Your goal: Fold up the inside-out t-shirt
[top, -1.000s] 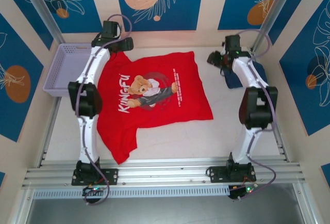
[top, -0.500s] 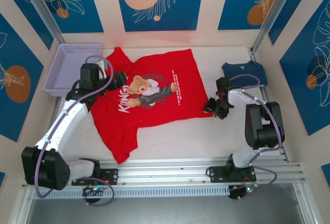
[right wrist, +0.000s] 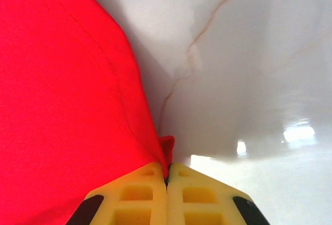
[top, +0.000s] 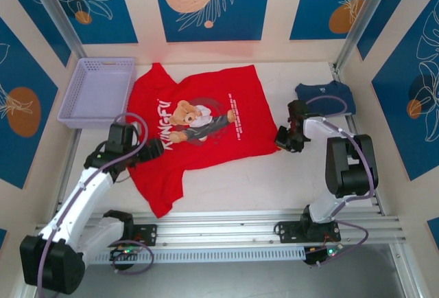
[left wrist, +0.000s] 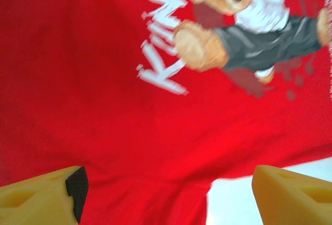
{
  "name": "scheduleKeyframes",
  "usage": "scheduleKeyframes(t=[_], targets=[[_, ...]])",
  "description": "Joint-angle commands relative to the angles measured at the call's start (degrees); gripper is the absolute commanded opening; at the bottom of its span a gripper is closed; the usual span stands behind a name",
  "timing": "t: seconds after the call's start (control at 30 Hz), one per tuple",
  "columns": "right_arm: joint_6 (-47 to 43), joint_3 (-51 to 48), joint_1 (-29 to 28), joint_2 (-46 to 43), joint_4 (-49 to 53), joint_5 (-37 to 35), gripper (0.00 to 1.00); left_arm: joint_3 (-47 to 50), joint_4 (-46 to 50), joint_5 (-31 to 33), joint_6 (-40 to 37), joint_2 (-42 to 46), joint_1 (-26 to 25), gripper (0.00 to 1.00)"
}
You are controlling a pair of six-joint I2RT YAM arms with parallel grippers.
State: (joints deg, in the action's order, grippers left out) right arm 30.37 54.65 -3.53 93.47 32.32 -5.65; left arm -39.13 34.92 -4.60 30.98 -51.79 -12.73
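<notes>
One t-shirt (top: 240, 95) corner is clenched in the right gripper (right wrist: 167, 174); left gripper (left wrist: 168, 184) hangs released above the shirt's left side.

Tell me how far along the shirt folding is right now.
Done: the red t-shirt lies spread flat on the table, print up. In hand: the right gripper is shut on a hem corner; the left gripper hovers open over the cloth near the print. Left: every fold; none is made yet.
</notes>
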Motion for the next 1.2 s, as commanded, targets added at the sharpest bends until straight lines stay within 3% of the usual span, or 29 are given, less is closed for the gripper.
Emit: scheduleKeyframes(t=[0.0, 0.2, 0.47, 0.67, 0.8, 0.87, 1.0, 1.17], targets=[[-1.53, 3.05, 4.63, -2.96, 0.21, -1.42, 0.0, 2.74, 7.03, -0.21, 3.76, 3.1, -2.6, 0.81], [-1.64, 6.03, 9.3, -1.83, -1.02, 0.61, 0.0, 6.22, 9.3, 3.45, 8.8, 4.4, -15.17, 0.76], [-2.71, 5.8, 9.07, -1.28, -1.33, 2.19, 0.0, 7.08, 10.53, 3.11, 13.16, 1.48, -29.23, 0.62], [-2.86, 4.51, 9.03, -0.99, -2.34, 3.95, 0.0, 7.48, 3.78, 1.37, 10.5, -1.6, -34.37, 0.56], [-3.27, 4.63, 8.81, -1.69, -1.99, 4.33, 0.0, 5.77, 6.09, 0.57, 15.18, -4.51, -39.76, 0.53], [-3.38, 4.5, 8.8, -1.69, -2.15, 4.42, 0.0, 5.71, 9.52, 2.38, 20.11, -5.6, -43.81, 0.53], [-3.61, 4.58, 8.8, -1.29, -2.26, 4.69, 0.0, 8.41, 5.64, 0.57, 27.71, -3.45, -51.01, 0.59], [-3.83, 4.67, 8.8, -1.32, -2.34, 5.02, 0.0, 10.66, -1.17, -0.94, 30.28, -6.75, -54.41, 0.63]])
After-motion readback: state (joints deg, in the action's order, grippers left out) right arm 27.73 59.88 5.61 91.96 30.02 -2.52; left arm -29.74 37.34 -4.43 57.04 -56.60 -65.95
